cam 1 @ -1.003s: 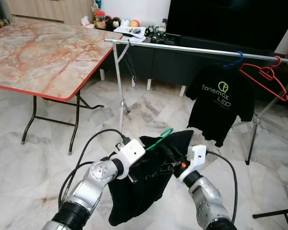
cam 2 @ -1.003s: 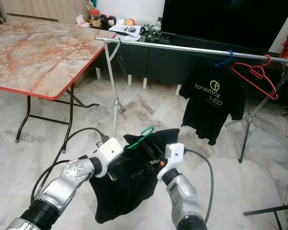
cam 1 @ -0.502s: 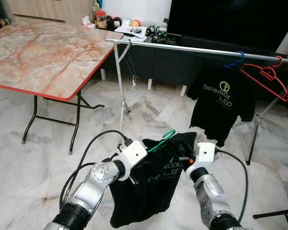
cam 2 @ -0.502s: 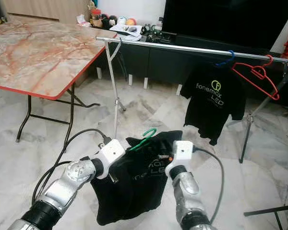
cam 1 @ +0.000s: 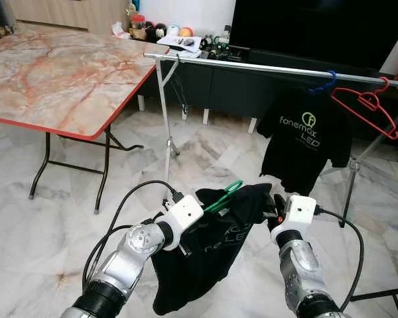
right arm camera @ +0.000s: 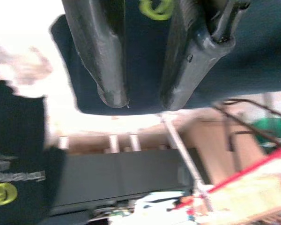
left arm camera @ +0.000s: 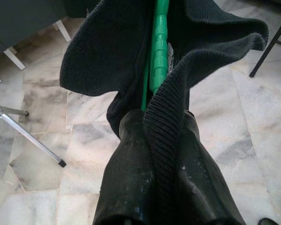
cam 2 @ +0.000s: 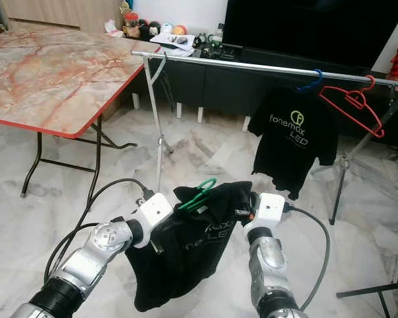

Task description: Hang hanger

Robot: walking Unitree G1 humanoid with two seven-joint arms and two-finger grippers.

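A green hanger [cam 1: 225, 192] sits inside a black T-shirt [cam 1: 205, 255] that hangs low in front of me, its hook poking out at the collar. My left gripper [left arm camera: 157, 117] is shut on the shirt's collar and the end of the hanger's arm. My right gripper [cam 1: 276, 204] is at the shirt's right edge; in the right wrist view its fingers [right arm camera: 112, 93] stand slightly apart with nothing between them. The silver clothes rail [cam 1: 272, 68] runs across ahead of me, well above and beyond both grippers.
On the rail's right end hang another black T-shirt [cam 1: 308, 142] on a blue hanger [cam 1: 325, 83] and a bare red hanger [cam 1: 368, 106]. A marble-top table [cam 1: 53, 73] stands at the left. The rail's left post [cam 1: 164, 126] and right leg [cam 1: 350, 192] stand on marble floor.
My right gripper has drawn out of the shirt's folds to the right, and the shirt has spread open. The left gripper keeps its hold in place.
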